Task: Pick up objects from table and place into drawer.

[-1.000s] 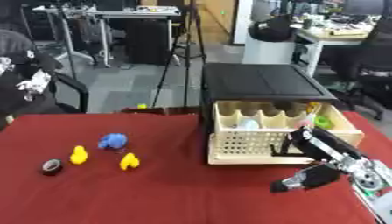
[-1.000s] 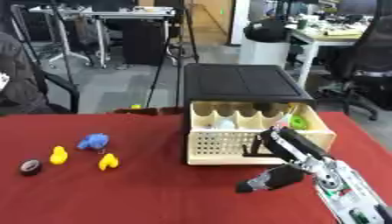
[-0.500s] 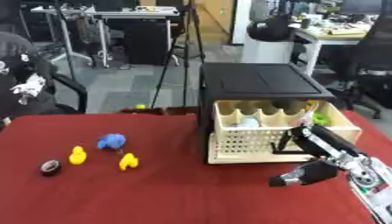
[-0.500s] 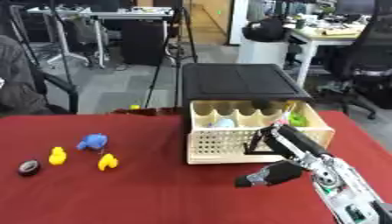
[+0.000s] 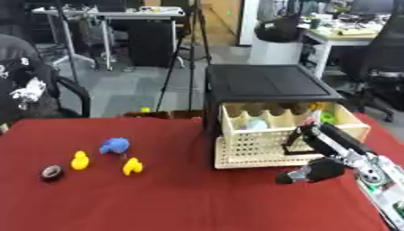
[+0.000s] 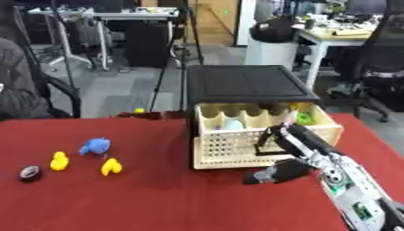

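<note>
1. Toys wait on the left of the red counter [image 5: 181, 198]: a blue toy [image 5: 115, 145], two yellow ducks [image 5: 80, 160] [image 5: 132, 166] and a small dark round thing [image 5: 52, 172], near one another and well apart from the drawer [image 5: 272, 144]
2. The drawer stands pulled out of the black cabinet [image 5: 268, 85], with a few things already in its compartments, one pale and one green
3. My right hand [image 6: 272, 172] hangs low over the counter just in front of the drawer, holding nothing; its fingers look spread apart, but I cannot tell for certain
4. I judge I am closing the drawer: next I must keep pushing it in
5. The right eye view shows more counter around the hand; the left eye view sets it nearer the edge. The left hand shows at the left edge of the left eye view
</note>
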Available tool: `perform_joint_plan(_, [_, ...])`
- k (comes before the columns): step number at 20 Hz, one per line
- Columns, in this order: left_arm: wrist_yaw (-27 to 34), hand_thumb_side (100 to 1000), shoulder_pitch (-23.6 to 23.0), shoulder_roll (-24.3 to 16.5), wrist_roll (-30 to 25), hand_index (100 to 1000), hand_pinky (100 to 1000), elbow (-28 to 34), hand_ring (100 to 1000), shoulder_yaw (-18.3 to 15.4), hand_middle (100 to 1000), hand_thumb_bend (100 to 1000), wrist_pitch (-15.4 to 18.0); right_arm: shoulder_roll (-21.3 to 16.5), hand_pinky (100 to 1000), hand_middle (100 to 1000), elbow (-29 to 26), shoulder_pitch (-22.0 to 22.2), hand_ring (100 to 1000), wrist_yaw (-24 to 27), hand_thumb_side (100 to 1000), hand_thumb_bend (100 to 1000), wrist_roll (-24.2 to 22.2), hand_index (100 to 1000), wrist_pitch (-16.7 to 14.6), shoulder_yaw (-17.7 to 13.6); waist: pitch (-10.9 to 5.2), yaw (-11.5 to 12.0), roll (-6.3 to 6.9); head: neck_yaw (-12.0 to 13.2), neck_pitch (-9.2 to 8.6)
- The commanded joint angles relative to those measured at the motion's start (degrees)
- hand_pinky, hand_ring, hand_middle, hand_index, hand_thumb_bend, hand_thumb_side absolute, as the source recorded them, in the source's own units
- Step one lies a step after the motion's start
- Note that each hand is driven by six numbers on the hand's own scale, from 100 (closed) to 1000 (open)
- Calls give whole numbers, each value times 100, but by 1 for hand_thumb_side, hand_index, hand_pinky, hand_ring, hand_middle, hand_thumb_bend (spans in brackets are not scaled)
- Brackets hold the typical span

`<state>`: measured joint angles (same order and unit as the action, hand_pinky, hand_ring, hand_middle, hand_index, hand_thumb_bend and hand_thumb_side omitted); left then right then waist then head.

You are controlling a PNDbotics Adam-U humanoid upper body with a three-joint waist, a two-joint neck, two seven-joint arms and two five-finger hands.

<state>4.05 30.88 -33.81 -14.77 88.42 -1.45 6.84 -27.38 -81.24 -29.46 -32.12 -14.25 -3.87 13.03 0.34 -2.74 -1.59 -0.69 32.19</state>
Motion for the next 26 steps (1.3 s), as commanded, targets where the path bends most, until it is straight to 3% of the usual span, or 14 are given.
perform_joint_plan(1, [-5, 513, 73, -126, -22, 638, 100, 76, 286, -80, 415, 100, 6, 8, 100, 100, 236, -76, 100, -126, 590, 989, 6, 640, 7, 9, -15, 34, 33, -17, 25])
perform_joint_plan(26, [-44, 506, 114, 17, -164, 638, 100, 48, 286, -47, 415, 100, 59, 201, 100, 100, 649, -907, 100, -302, 683, 967, 372, 654, -51, -128, 46, 333, 92, -73, -84])
